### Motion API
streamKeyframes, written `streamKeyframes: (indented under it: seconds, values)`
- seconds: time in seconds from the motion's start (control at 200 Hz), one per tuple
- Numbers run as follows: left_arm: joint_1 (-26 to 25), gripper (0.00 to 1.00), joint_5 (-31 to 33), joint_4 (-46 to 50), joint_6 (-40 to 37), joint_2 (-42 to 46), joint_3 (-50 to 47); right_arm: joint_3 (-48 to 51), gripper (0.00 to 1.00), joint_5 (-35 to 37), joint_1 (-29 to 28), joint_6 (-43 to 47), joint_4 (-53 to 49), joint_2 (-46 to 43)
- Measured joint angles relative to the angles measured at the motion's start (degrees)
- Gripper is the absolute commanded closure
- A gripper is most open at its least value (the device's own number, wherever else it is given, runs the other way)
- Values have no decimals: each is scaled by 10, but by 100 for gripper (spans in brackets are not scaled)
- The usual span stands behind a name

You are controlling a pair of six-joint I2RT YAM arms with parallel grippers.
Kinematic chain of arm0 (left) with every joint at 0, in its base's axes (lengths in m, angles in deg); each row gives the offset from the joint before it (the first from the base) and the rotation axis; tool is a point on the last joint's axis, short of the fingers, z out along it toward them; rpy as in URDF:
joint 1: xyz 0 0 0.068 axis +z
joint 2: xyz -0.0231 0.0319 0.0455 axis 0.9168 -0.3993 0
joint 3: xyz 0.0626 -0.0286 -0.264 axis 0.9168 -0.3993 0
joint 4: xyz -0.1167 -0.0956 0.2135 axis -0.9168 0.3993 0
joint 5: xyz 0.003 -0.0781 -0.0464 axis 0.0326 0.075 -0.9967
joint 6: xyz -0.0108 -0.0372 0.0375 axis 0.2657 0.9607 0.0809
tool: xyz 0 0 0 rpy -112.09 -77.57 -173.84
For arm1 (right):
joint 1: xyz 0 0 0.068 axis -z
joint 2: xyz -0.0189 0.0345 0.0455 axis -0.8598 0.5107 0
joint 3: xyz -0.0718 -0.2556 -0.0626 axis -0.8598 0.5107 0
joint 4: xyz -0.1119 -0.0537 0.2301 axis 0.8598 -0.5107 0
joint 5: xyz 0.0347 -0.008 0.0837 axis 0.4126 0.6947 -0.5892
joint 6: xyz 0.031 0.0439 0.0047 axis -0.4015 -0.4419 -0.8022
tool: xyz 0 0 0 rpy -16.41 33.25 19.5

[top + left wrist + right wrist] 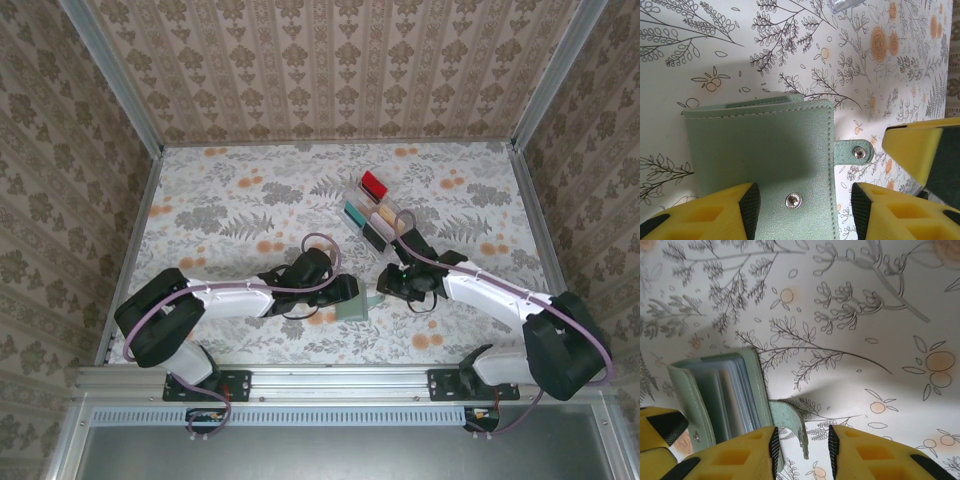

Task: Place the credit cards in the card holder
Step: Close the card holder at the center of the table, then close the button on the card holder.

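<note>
Sage-green and stitched at the rim, the card holder [353, 306] lies on the flowered table [230, 200], between the two claws. Seen edge-on from the right wrist, it shows a stack of pale, glassy leaves inside. Whether any card sits among them I cannot tell.

Beyond the holder, on the far side and a little toward the right arm, stands a clear compartmented tray [364, 200]. The credit cards lie in it, each in its own compartment: a red card [374, 184] farthest from the holder, a teal card [354, 214] and a tan card [384, 214] in the middle, and a dark card [374, 237] nearest it.

The left gripper [802, 207] has its jaws spread. One yellow finger overlaps the holder's cover, and the other stands just off the stitched edge, so nothing is pinched. A snap stud [793, 201] shows on the cover between them.

The right gripper [802, 442] also has its jaws parted. The holder's strap tab [790, 426] lies in the gap, close against the finger nearer the holder and apart from the other.

The table's near rail [340, 378] is not far from the holder. Bare cloth stretches well away from it on the far side and toward the left arm, out to the papered walls [330, 60].
</note>
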Motion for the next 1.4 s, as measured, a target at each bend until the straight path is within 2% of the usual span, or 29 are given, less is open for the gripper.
streamKeyframes:
  seconds: [0.34, 0.87, 1.175, 1.4]
  values:
    - [0, 46, 0, 0, 0, 0, 1, 5, 74, -17, 0, 11, 0, 12]
    - [0, 44, 0, 6, -4, 0, 10, 9, 95, -30, 0, 16, 4, 25]
    - [0, 41, 50, 117, -54, 49, 36, 9, 97, -34, 0, 17, 4, 25]
    - [9, 52, 75, 168, -76, 89, 35, 9, 97, -35, 0, 17, 4, 25]
